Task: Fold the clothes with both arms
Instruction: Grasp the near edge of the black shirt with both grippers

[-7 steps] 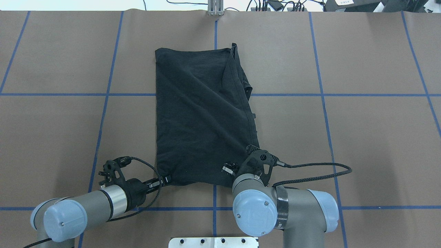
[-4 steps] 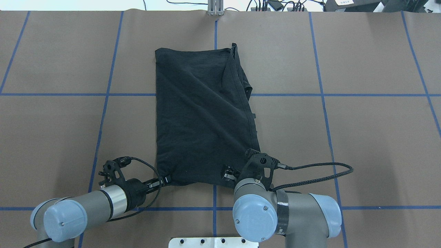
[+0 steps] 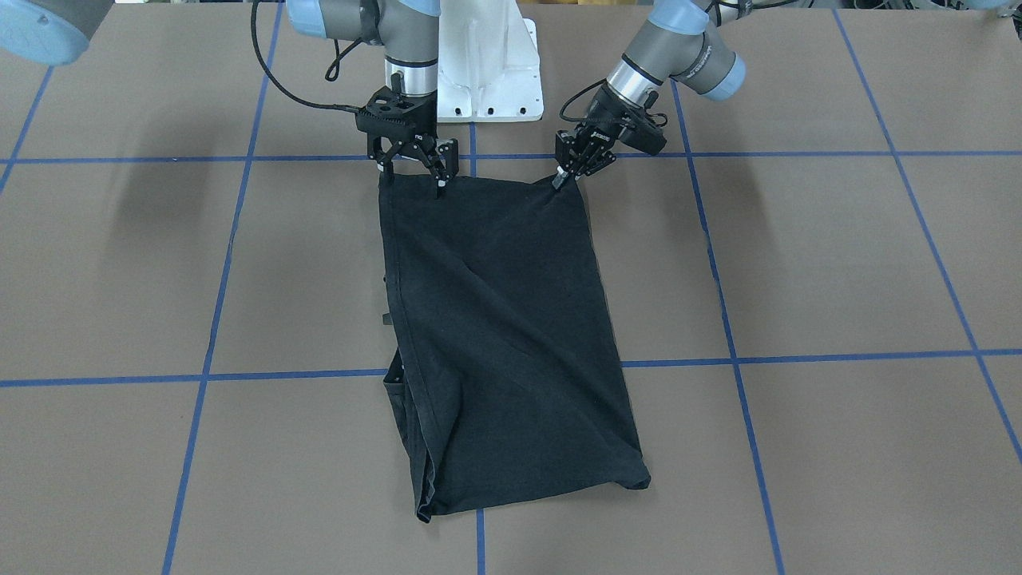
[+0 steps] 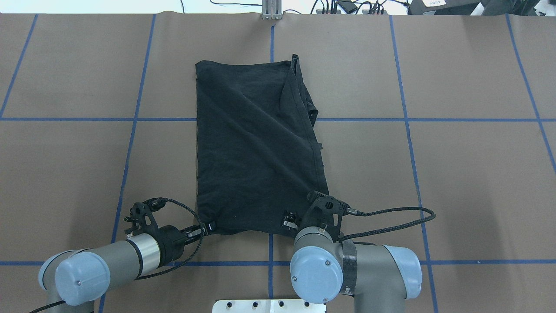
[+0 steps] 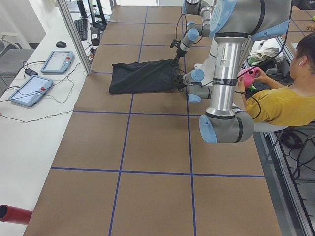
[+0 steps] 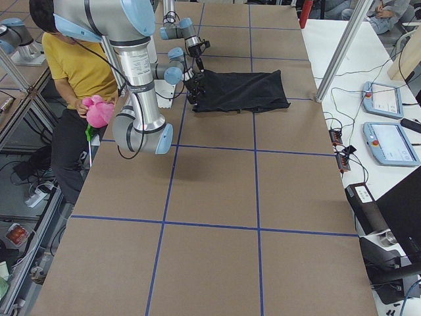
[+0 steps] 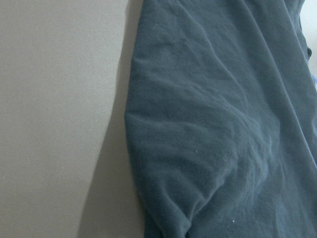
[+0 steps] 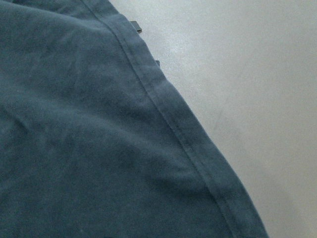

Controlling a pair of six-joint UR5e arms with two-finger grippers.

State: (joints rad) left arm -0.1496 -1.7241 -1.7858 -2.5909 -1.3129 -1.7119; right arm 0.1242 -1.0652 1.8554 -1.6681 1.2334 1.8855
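Left gripper (image 3: 561, 180) pinches T-shirt (image 3: 503, 319) corner. Right gripper (image 3: 413, 179) spread, straddling the other hem corner; likely prepping a two-corner lift.

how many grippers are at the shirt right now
2. The left gripper pinches the T-shirt's robot-side corner on the robot's left. The right gripper, jaws apart, straddles the robot-side corner on its right. No others seem hidden.

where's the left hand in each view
Front-facing: left hand upper right of centre, at T-shirt corner.
Overhead: hand lower left of centre.
Exterior left: hand upper middle.
Exterior right: hand upper middle.
Left wrist: not in it.
Right wrist: not in it.
Landmark: the T-shirt's robot-side edge.
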